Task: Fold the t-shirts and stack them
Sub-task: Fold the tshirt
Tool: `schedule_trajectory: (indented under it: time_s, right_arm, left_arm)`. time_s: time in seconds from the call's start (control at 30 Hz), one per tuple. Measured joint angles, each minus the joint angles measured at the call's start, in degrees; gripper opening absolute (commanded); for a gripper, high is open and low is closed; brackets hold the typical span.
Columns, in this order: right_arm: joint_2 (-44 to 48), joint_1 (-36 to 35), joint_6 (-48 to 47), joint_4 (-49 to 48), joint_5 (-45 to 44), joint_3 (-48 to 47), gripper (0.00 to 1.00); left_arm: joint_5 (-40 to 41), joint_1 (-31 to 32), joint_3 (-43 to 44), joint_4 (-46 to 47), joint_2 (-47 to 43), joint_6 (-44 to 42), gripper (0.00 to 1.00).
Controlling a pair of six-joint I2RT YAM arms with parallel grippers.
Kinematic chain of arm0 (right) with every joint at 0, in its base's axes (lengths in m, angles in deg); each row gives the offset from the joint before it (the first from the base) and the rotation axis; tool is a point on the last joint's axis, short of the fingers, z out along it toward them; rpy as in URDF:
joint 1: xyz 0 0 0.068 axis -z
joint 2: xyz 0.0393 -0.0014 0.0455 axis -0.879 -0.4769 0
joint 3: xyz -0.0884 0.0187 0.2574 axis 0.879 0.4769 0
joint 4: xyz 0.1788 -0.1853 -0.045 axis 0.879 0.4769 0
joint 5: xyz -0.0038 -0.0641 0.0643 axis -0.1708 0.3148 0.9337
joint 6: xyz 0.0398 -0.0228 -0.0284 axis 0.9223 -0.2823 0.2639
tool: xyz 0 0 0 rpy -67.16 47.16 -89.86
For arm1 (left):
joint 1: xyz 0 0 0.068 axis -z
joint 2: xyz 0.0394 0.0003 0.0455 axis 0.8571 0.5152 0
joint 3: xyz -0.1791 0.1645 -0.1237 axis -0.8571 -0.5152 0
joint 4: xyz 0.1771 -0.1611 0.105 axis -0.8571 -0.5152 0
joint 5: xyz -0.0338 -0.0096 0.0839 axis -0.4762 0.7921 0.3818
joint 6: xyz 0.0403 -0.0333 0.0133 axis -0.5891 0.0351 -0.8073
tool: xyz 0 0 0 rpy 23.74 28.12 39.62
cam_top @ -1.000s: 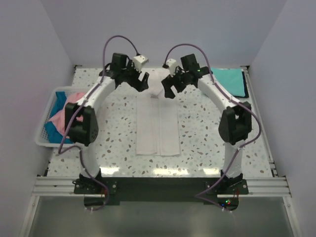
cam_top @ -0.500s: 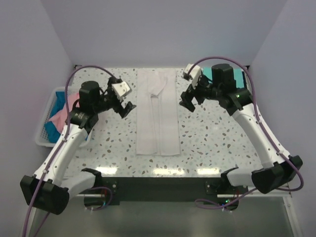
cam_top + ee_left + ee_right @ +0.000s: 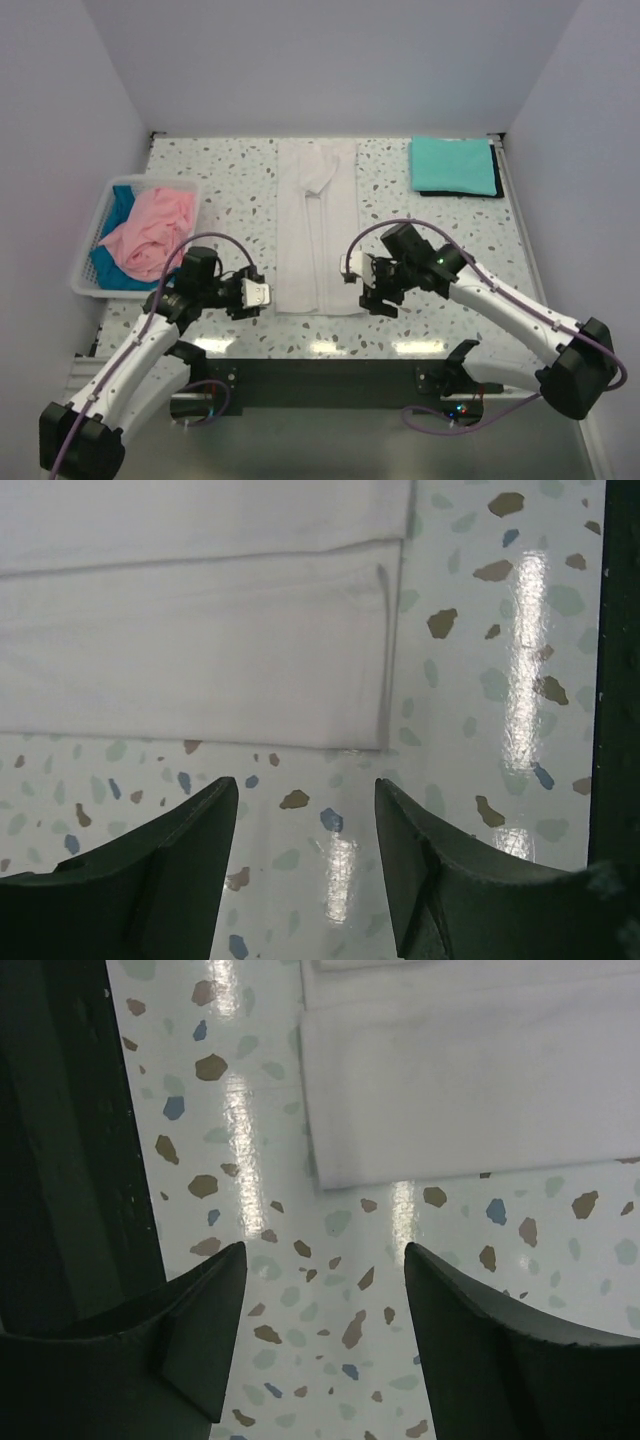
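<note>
White shirt [image 3: 318,225]: laid flat in the middle of the worktop [image 3: 450,230], folded lengthwise into a long narrow strip, with the near hem towards the arm bases
Teal shirt [image 3: 453,165]: folded into a rectangle at the far right corner, well apart from the white strip
Pink shirt [image 3: 150,230]: crumpled and unfolded in the basket [image 3: 82,286] at the left
Blue shirt [image 3: 108,265]: under the pink one in the basket, mostly hidden
Left end effector [image 3: 255,295]: empty, jaws parted about halfway, held just beside the strip's near left corner
Right end effector [image 3: 362,283]: empty, jaws likewise parted, held just beside the near right corner
Done: the teal shirt is judged finished; the white one has only its sides folded in
Left: crosswise folds of the white strip, stacking it on the teal, then pink and blue
Step in hand: a two-armed grasp of the near hem corners is judged to be prepared
</note>
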Motion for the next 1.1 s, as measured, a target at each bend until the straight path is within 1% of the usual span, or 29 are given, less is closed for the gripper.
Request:
schedule_trajectory:
  time_s: [0.07, 0.17, 0.3, 0.4, 0.5, 0.6, 0.73, 0.83, 0.93, 1.0, 1.1]
  right_arm:
    - [-0.92, -1.22, -0.96, -1.62, -1.22, 1.44, 0.62]
    - [-2.75, -4.26, -2.89, -4.28, -3.39, 3.37, 0.58]
    - [-6.54, -8.13, -5.51, -6.93, -5.4, 4.35, 0.52]
    - [-9.6, -8.81, -7.04, -8.11, -6.34, 4.35, 0.51]
    - [-10.23, -8.79, -8.33, -8.15, -7.26, 4.35, 0.51]
    - [-9.01, -8.9, -9.18, -8.07, -7.37, 4.48, 0.51]
    - [-5.22, -9.46, -10.56, -7.85, -8.79, 6.88, 0.52]
    - [-2.12, -9.62, -11.45, -8.59, -10.12, 10.36, 0.53]
    - [-1.09, -9.73, -10.54, -9.07, -9.75, 13.73, 0.53]
    - [-1.09, -10.58, -10.08, -8.37, -9.7, 14.1, 0.53]
    - [-1.14, -12.37, -9.7, -8.22, -9.53, 12.63, 0.52]
  left_arm:
    - [0.17, 0.85, -1.51, -0.83, 1.29, -2.8, 0.59]
    - [0.76, 1.57, -2.51, -1.68, 3.21, -6.19, 0.57]
    - [1.97, 2.32, -2.93, -1.99, 4.09, -10.21, 0.56]
    - [2.86, 2.58, -3.04, -2.78, 4.02, -13.05, 0.57]
    - [3.56, 2.58, -3.08, -4.5, 3.08, -15.41, 0.57]
    - [3.8, 2.6, -3.08, -5.77, 2.03, -17.64, 0.57]
    - [3.96, 2.6, -3.85, -6.45, 1.68, -19.69, 0.57]
    - [4.2, 2.62, -6.51, -5.92, 0.96, -18.8, 0.54]
    - [4.98, 3.69, -8.37, -4.83, 1.79, -18.03, 0.54]
    - [5.16, 4.15, -8.37, -4.87, 2.58, -18.51, 0.54]
    - [4.74, 4.26, -8.37, -5.42, 0.87, -19.87, 0.55]
